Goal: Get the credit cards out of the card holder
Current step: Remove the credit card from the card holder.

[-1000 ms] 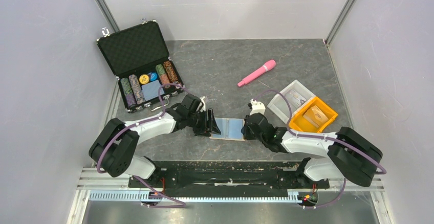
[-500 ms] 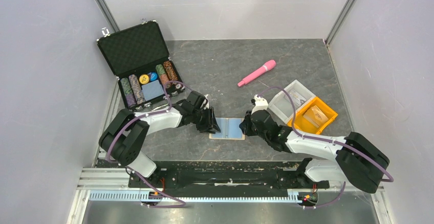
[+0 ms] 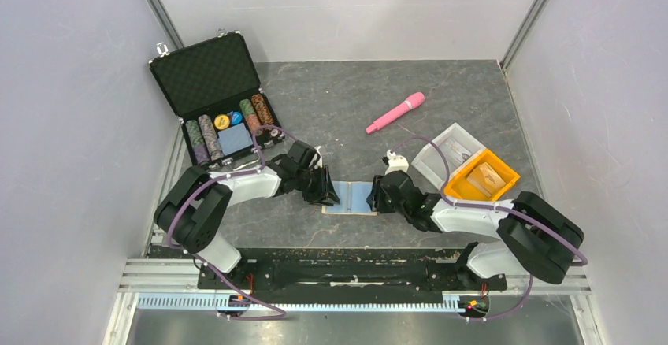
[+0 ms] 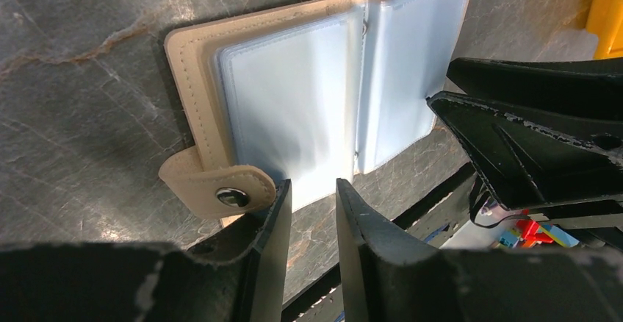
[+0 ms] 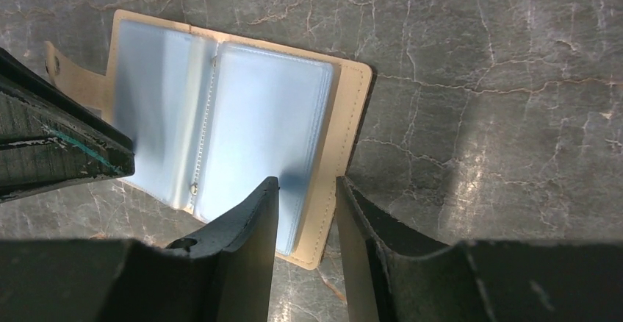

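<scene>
The card holder (image 3: 352, 198) lies spread open on the table, a tan cover with pale blue plastic sleeves (image 4: 294, 109) and a snap tab (image 4: 220, 188). No credit cards show in the sleeves (image 5: 257, 123). A gold-tan flat rectangle (image 3: 484, 178) in the orange bin looks like credit cards. My left gripper (image 3: 326, 191) (image 4: 312, 191) is at the holder's tab side. It is open by a narrow gap with nothing between the fingers. My right gripper (image 3: 377, 196) (image 5: 305, 187) is open and hangs over the holder's opposite tan edge. Its fingers (image 4: 529, 131) also show in the left wrist view.
An open black case (image 3: 206, 85) with poker chips stands at the back left. A pink stick-shaped object (image 3: 395, 113) lies behind the holder. A clear tray (image 3: 441, 150) and the orange bin (image 3: 504, 173) sit at the right, close to my right arm.
My right gripper has gone from shut to open at the holder's right edge. My left gripper's jaws have narrowed. The holder stays spread open.
</scene>
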Controlling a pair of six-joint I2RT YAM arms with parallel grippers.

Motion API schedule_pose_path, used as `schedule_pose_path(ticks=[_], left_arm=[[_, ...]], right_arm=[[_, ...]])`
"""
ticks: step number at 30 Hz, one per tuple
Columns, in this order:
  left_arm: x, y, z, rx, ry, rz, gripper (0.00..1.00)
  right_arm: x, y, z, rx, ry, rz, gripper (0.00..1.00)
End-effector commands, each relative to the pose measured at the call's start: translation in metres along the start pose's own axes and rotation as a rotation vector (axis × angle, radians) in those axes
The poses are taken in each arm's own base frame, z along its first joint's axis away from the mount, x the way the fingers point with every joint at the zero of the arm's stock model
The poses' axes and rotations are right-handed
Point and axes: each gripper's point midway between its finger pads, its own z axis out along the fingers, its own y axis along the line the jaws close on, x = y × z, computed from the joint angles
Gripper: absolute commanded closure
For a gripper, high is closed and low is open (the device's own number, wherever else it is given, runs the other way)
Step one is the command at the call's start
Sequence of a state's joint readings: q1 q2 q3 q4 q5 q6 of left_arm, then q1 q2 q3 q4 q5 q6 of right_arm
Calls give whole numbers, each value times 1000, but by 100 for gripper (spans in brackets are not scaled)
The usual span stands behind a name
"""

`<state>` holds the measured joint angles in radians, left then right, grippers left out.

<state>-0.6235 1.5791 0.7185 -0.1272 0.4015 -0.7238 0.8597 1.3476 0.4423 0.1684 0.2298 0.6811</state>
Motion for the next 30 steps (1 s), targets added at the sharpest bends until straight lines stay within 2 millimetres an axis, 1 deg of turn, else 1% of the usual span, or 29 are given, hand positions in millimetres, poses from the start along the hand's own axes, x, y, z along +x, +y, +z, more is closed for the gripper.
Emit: schedule_pose_path(ticks=[1, 6, 13, 18, 23, 27, 30], left_arm=[[8, 16, 5, -51, 8, -32, 64], [7, 16, 6, -49, 11, -30, 64], [9, 18, 7, -52, 16, -33, 64], [9, 18, 8, -50, 16, -36, 64], [10, 18, 8, -50, 16, -36, 64], [10, 18, 7, -49, 16, -36, 64], [10, 18, 8, -50, 17, -37, 64]], right_arm=[[-13, 16, 5, -51, -28, 24, 63], [-15, 25, 6, -86, -27, 37, 64], [-21, 30, 3, -102, -40, 39, 70], [-21, 43, 4, -164, -34, 49, 71], [-19, 54, 6, -212, -16, 57, 67], [-22, 62, 4, -251, -16, 51, 72], [-24, 69, 2, -283, -10, 33, 71]])
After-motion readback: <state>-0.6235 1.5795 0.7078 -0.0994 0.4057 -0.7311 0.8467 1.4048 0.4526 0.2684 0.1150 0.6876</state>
